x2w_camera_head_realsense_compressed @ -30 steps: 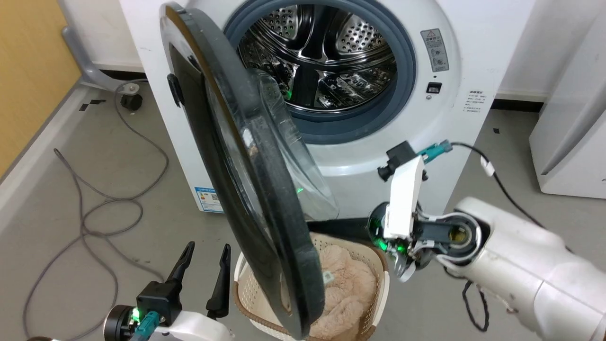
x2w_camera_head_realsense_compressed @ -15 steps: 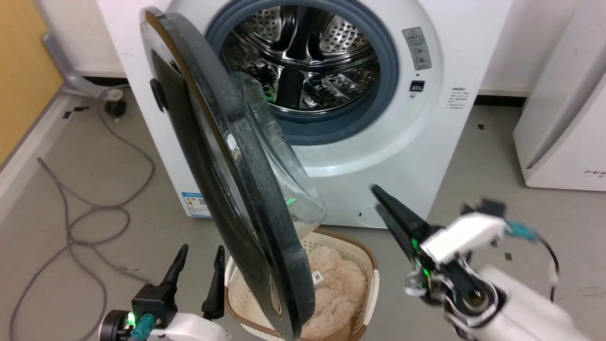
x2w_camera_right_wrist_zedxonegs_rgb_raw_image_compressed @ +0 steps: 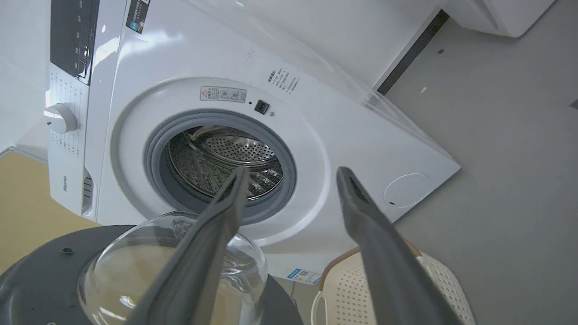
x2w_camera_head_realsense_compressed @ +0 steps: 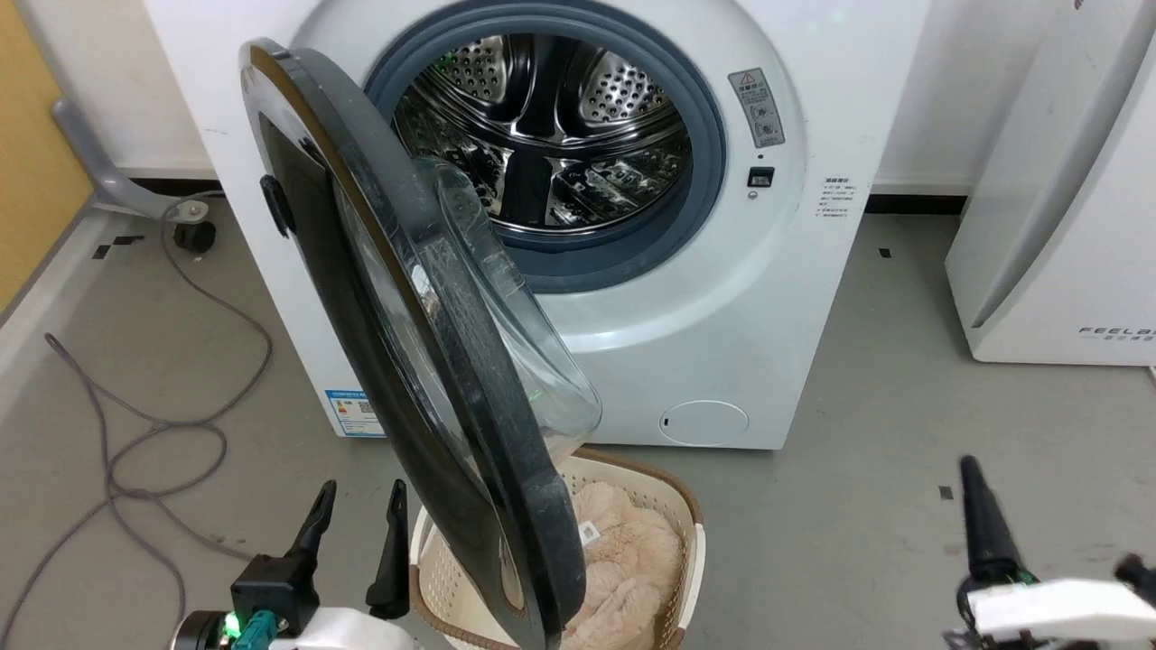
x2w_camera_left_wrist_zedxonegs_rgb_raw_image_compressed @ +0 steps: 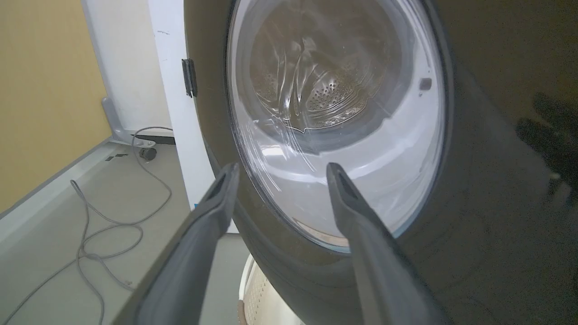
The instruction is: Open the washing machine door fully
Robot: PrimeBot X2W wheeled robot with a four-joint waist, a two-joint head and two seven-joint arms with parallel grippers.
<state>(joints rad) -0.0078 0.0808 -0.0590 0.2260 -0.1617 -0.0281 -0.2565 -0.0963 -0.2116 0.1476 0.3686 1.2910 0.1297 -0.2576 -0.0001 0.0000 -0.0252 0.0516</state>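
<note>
The white washing machine stands ahead with its steel drum exposed. The washing machine door hangs from its left hinge, swung out toward me and seen almost edge-on, glass bowl facing the drum. My left gripper is open at the lower left, just left of the door's lower edge and apart from it. In the left wrist view its fingers frame the door's glossy outer face. My right gripper sits low at the right, far from the door; its fingers stand open, holding nothing.
A cream basket with a fluffy beige item sits on the floor under the door's lower edge. A white FEELBIRD appliance stands at the right. Grey cable loops over the floor at the left, by a yellow wall.
My right gripper has drawn back from beside the door's inner side, under the glass bowl, down to the lower right. The camera has shifted. The door's angle looks unchanged.
</note>
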